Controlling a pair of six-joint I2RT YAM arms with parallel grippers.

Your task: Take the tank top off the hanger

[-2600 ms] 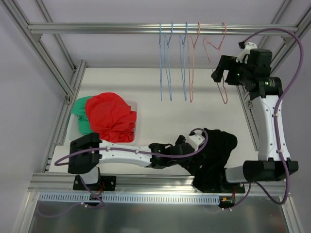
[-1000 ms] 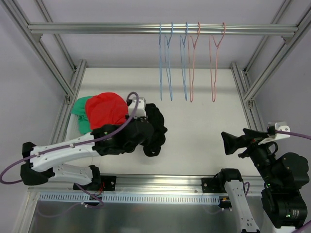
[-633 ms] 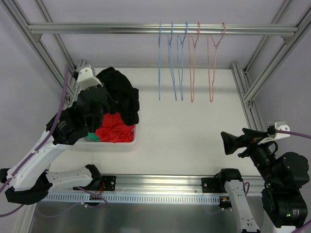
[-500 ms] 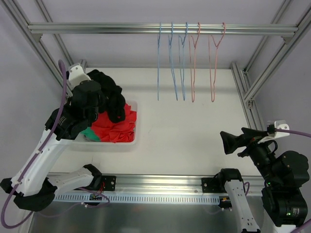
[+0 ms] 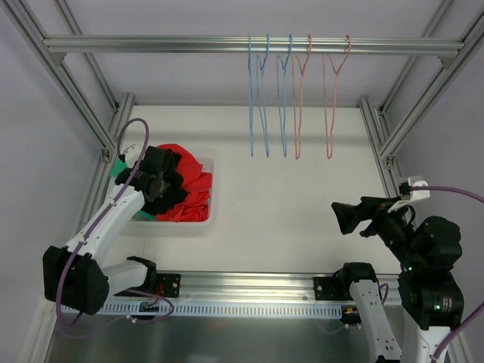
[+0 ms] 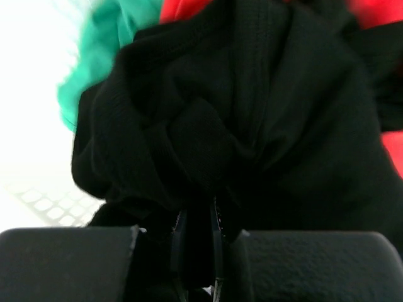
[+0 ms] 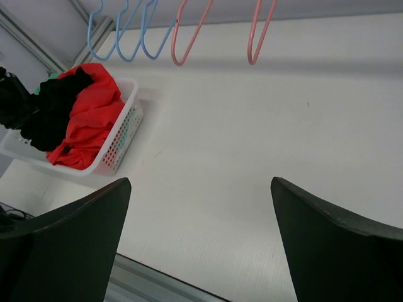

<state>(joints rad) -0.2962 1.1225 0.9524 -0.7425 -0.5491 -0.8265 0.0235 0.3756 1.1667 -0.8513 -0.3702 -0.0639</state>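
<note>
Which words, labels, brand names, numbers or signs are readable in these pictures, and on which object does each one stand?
None: no text can be read in any view.
The black tank top, the white basket, the rail and the table show no lettering.

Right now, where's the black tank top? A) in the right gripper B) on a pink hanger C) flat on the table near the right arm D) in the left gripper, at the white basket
D: the left gripper is shut on the black tank top, bunched on the red garment in the white basket.
</note>
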